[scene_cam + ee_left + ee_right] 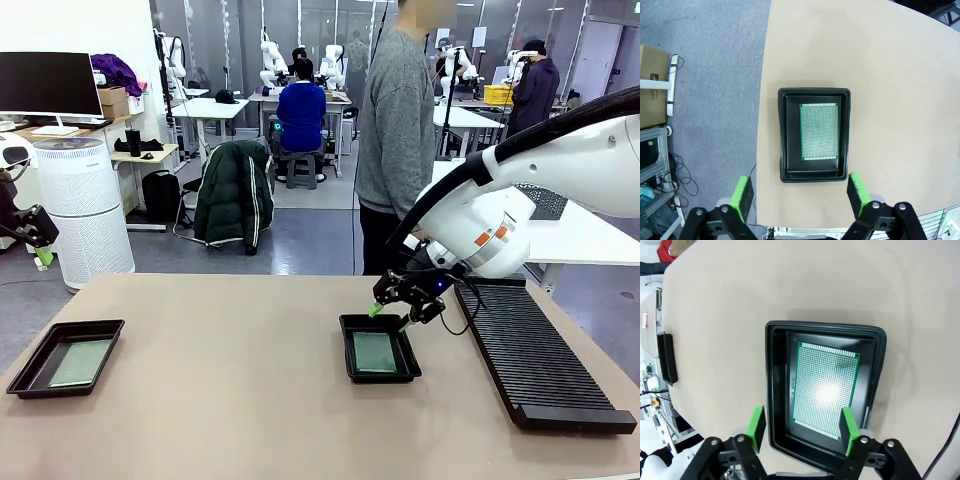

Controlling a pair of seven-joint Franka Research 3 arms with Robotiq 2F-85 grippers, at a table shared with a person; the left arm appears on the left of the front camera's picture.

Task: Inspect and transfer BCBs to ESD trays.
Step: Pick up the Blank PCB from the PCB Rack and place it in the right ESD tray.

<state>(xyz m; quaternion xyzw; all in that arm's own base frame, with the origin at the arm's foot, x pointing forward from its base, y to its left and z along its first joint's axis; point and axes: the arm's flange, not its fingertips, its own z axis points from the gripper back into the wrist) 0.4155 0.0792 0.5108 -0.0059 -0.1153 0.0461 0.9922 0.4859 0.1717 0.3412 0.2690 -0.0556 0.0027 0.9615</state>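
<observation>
Now BCB (824,390) flat in ESD tray (775,390), below open right gripper (802,427).

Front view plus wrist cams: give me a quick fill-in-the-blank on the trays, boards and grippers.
1. Each ESD tray holds ___ BCB.
2. The right gripper hangs over its tray with jaws ___.
3. The long ribbed rack lies on the robot's ___ side.

Missing words: one; open; right

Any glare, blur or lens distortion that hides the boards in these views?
Right wrist view: a bright glare patch whitens the middle of the circuit board, though its hole grid stays readable around it. Left wrist view: board evenly lit and sharp; the table edge bows from the wide lens. Front view: sharp.
</observation>
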